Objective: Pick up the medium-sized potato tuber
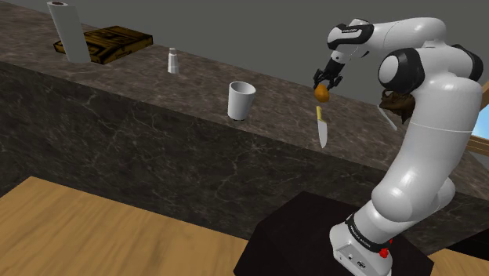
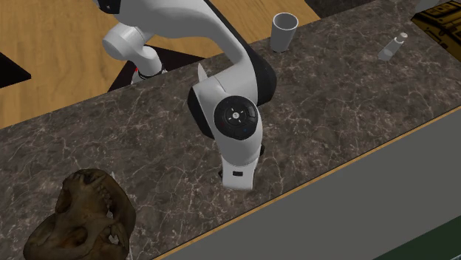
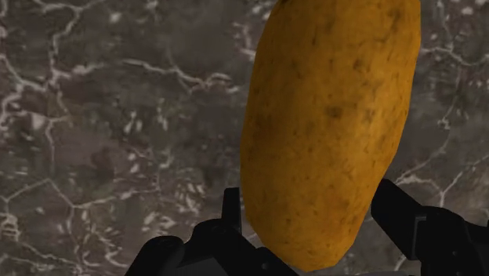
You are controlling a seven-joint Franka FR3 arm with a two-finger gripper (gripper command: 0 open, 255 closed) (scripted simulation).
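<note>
An orange-brown potato (image 1: 321,93) with dark specks sits at the tip of my black gripper (image 1: 323,83), low over the dark marbled counter (image 1: 196,86). In the wrist view the potato (image 3: 329,133) stands lengthwise between the two fingers, and the gripper (image 3: 309,210) is shut on its lower end. One fingertip (image 3: 230,210) presses one side and the other fingertip (image 3: 390,202) stands at the opposite side. I cannot tell whether the potato still touches the counter. In the second exterior view the arm's white wrist (image 2: 236,118) hides the gripper.
A knife (image 1: 321,127) lies on the counter just in front of the potato. A white cup (image 1: 240,99) stands to the shoulder view's left, a small shaker (image 1: 173,60) farther left. A wooden board (image 1: 106,43) and paper roll (image 1: 64,30) are far off. A brown skull (image 2: 81,221) sits nearby.
</note>
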